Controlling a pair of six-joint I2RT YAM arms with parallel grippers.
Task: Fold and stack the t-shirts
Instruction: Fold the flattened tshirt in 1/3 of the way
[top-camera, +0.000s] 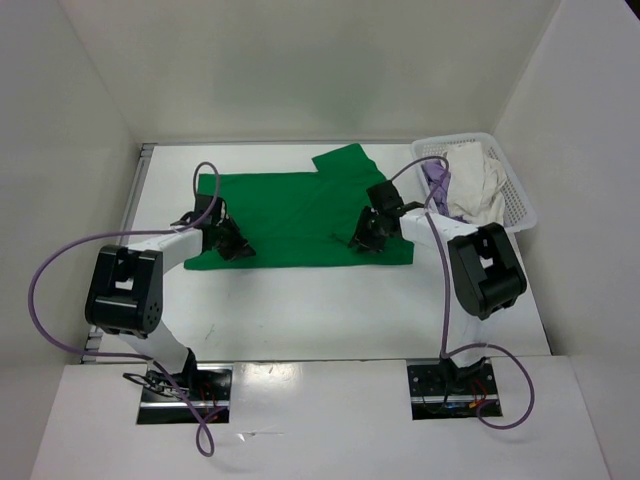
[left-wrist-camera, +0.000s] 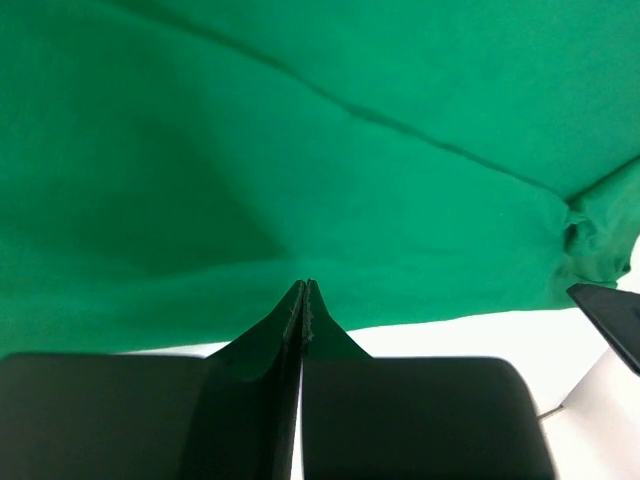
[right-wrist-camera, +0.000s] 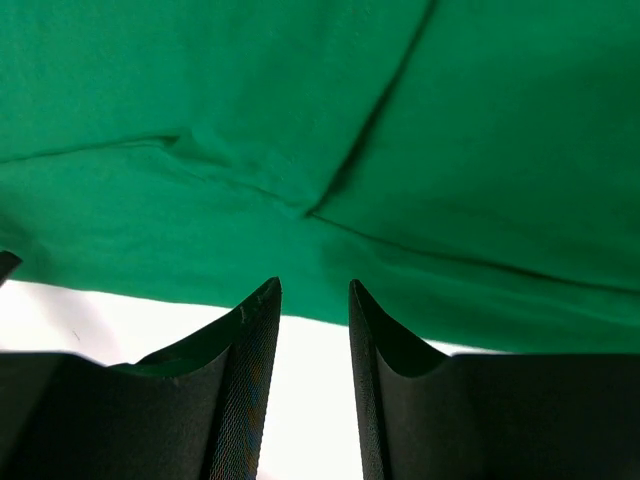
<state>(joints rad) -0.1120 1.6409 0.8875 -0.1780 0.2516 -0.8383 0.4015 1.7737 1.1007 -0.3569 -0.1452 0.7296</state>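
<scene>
Left fingers (left-wrist-camera: 288, 330): pressed flat together, no gap, tips right at the near hem of the green t-shirt (top-camera: 290, 215). Can't tell if any cloth is caught between them. Right fingers (right-wrist-camera: 250, 340): apart, bare white table (top-camera: 330, 300) showing through the gap, tips at the same shirt's near edge, nothing between them.

My left gripper (left-wrist-camera: 305, 292) sits low at the shirt's near left corner, pointing rightward and back toward my bases' side. My right gripper (right-wrist-camera: 315, 290) sits low on the near right part of the shirt, also pointing back toward the near edge and leftward. The two are well apart, with the shirt body between them.

Left arm: the forearm runs in from the left, nearly level, out of a big black elbow joint standing left of the shirt. A link drops from it back to the base at the near edge. Right arm: the forearm angles in from the right out of its black elbow joint, which stands near the basket (top-camera: 522, 208), and a long link runs down to its base.

The green t-shirt lies spread and mostly flat mid-table, one sleeve sticking out at the far right. The white t-shirt (top-camera: 478, 185) and the lavender t-shirt (top-camera: 437, 180) are bunched in the basket at the far right corner, lavender on the left side.
</scene>
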